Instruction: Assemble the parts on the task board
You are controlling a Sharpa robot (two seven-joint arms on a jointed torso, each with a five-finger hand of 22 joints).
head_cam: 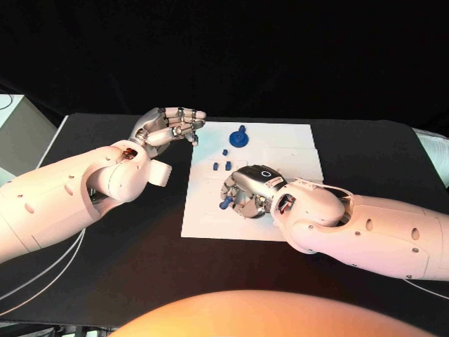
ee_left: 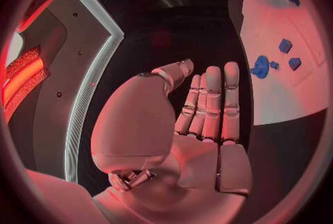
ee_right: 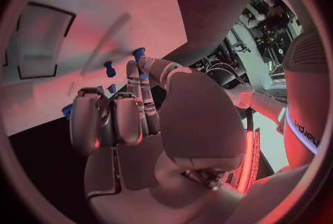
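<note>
On the black surface (head_cam: 114, 281) we find the white task board (head_cam: 285, 151) lying flat at the middle, with the right arm reaching in over its near half.

We note the left robot hand (head_cam: 169, 126) raised beside the board's far left corner. In the left wrist view its fingers (ee_left: 211, 101) lie straight and close side by side, and nothing is in it.

We note the right robot hand (head_cam: 247, 191) raised over the board's near left part, palm down, fingers curled inward. A small blue part (head_cam: 224, 204) shows at its fingertips; in the right wrist view a blue piece (ee_right: 139, 53) sits at the tips of the thumb and a finger. We cannot tell for certain whether it is pinched or merely touched.

We record a round blue part (head_cam: 240, 137) on the far part of the board, near the left robot hand, and a cluster of small blue pieces (head_cam: 222, 166) between it and the right robot hand.
</note>
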